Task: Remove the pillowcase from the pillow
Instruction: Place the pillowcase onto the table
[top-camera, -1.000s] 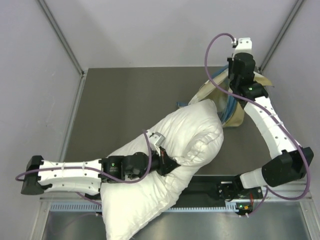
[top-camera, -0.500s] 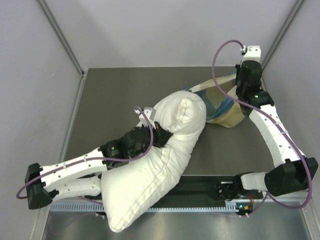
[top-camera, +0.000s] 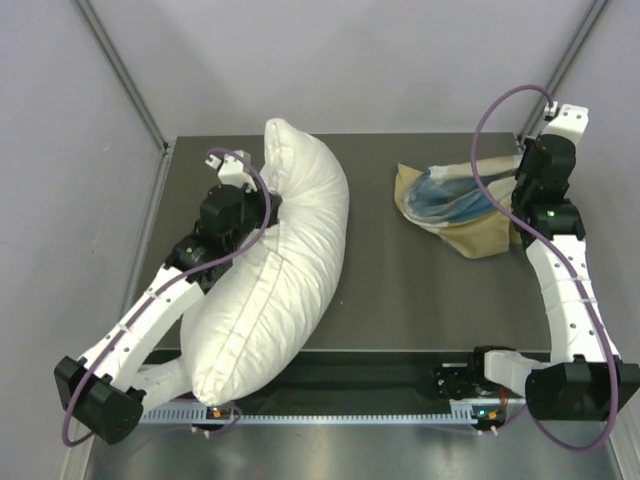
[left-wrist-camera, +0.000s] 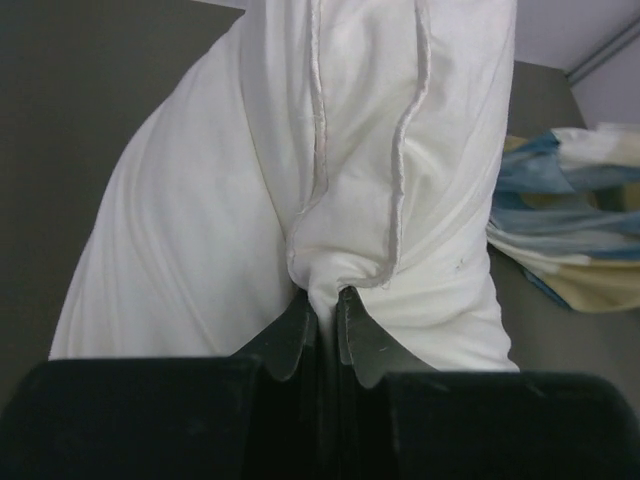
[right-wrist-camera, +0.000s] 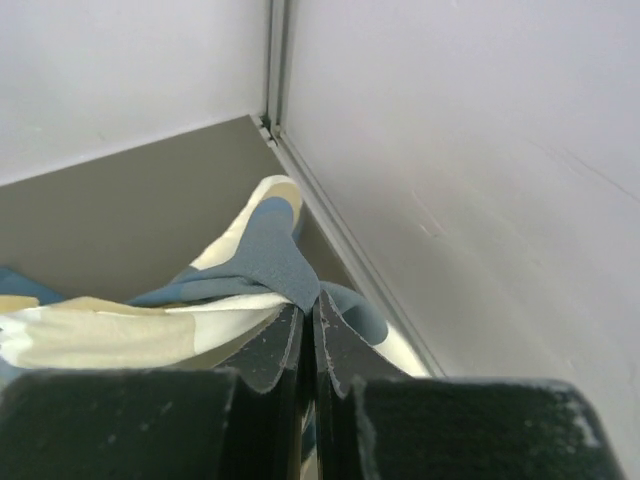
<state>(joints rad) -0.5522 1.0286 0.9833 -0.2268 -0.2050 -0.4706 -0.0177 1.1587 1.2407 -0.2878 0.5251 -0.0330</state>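
The plain white pillow (top-camera: 290, 260) lies bare on the left half of the table, running from the back edge to the near rail. My left gripper (top-camera: 262, 205) is shut on a pinch of its fabric near the far end, and the seam bunches at the tips (left-wrist-camera: 322, 300). The checked pillowcase (top-camera: 450, 205) sits crumpled at the back right, apart from the pillow, and also shows at the right of the left wrist view (left-wrist-camera: 575, 250). My right gripper (top-camera: 530, 165) is shut on a blue fold of the pillowcase (right-wrist-camera: 265, 250), close to the right wall.
Grey enclosure walls (right-wrist-camera: 450, 150) meet at a corner just beyond the right gripper. A dark table top (top-camera: 400, 290) lies between pillow and pillowcase. A toothed rail (top-camera: 400, 412) runs along the near edge by the arm bases. Purple cables loop over both arms.
The left arm swung the pillow left and towards the back, fully out of the pillowcase. The right gripper drew the pillowcase towards the back right corner. Both stayed shut.
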